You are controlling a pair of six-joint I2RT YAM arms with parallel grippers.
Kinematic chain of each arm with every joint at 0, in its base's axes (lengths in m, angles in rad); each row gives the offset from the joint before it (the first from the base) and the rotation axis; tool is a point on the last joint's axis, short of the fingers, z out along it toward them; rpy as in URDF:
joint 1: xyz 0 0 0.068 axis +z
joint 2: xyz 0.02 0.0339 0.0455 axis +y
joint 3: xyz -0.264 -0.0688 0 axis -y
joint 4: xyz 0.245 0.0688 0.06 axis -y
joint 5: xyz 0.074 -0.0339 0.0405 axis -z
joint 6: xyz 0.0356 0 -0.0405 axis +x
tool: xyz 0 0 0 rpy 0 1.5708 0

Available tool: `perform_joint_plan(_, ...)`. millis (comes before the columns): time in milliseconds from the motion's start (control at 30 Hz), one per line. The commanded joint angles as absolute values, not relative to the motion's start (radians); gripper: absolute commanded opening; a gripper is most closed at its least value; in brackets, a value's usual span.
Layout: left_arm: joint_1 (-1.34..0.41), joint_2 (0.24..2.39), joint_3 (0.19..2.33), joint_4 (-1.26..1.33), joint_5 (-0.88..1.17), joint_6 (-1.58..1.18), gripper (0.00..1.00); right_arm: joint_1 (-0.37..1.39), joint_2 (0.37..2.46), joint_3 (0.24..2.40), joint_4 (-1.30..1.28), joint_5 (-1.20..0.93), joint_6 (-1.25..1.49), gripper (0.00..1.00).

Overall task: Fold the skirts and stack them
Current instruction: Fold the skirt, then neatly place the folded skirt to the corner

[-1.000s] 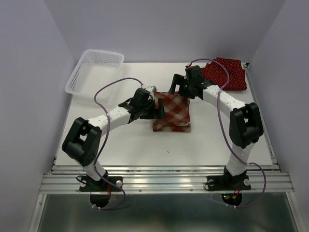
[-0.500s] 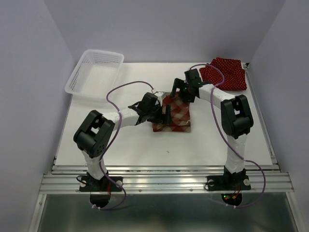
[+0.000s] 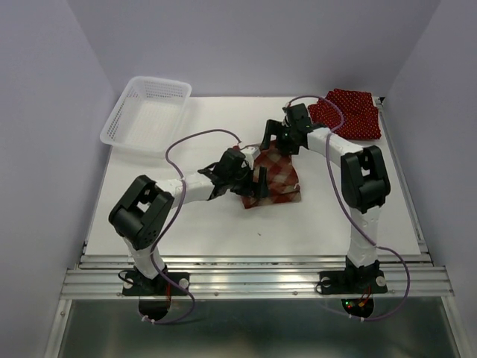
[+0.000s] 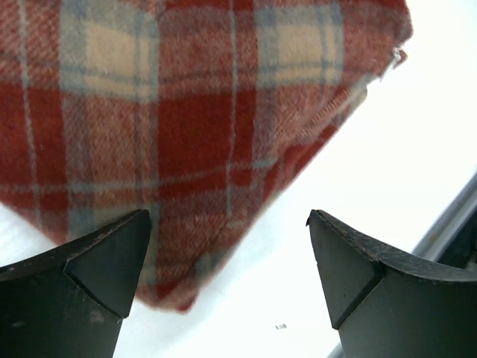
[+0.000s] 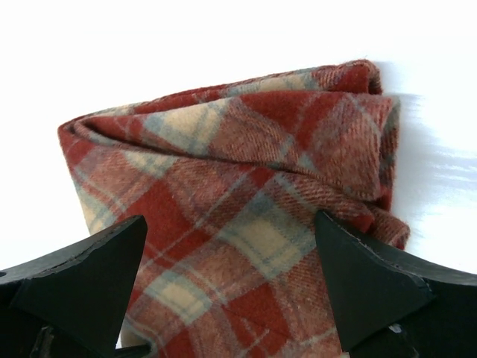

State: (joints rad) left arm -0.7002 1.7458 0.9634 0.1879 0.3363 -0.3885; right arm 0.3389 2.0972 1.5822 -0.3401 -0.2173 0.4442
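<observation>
My left tool (image 4: 227, 257) is released and spread wide, with nothing clamped in it. Between its two black tips, on the white tabletop (image 4: 417, 112), lies one corner of the plaid skirt (image 4: 186, 112). I cannot tell whether the tips touch the cloth. My right tool (image 5: 227, 287) is released as well, its tips wide apart over the same skirt. There the skirt's layers show as a soft fold, with the rounded edge on the far side. Seen from above, the plaid skirt lies folded near the middle of the tabletop, turned a little askew. My left tool is at its near-left edge and my right tool at its far-right corner. The polka-dot skirts (image 3: 349, 112) lie bunched together at the far right corner, well apart from the plaid one. A white mesh basket (image 3: 113, 127) sits at the far left corner.
</observation>
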Motion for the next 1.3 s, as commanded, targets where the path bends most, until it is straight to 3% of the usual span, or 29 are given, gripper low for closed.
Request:
perform_joint_plan(0, -0.713, 1.596, 1.037, 0.072, 0.29, -0.44, 0.99, 0.328, 1.944, 1.589, -0.38, -0.23, 0.373, 1.0)
perform_joint_plan(133, -0.712, 1.502, 1.078, 0.02, 0.193, -0.488, 0.99, 0.328, 1.679, 1.481, -0.385, -0.21, 0.379, 1.0)
perform_joint_plan(333, -0.706, 1.379, 1.023, -0.109, 0.025, -0.561, 0.99, 0.328, 1.358, 1.149, -0.393, -0.184, 0.508, 1.0)
perform_joint_plan(500, -0.64, 1.249, 0.934, -0.182, -0.027, -0.568, 0.99, 0.484, 1.175, 0.895, -0.42, -0.135, 0.63, 1.0)
perform_joint_plan(600, -0.612, 1.157, 0.878, -0.209, -0.083, -0.621, 0.99, 0.624, 1.176, 0.848, -0.43, -0.063, 0.692, 1.0)
perform_joint_plan(733, -0.578, 1.065, 0.822, -0.213, -0.084, -0.641, 0.99, 0.678, 1.241, 0.793, -0.358, -0.051, 0.767, 1.0)
perform_joint_plan(1267, -0.546, 1.091, 0.805, -0.204, -0.092, -0.634, 0.99, 0.678, 1.528, 0.839, -0.212, 0.164, 0.805, 1.0)
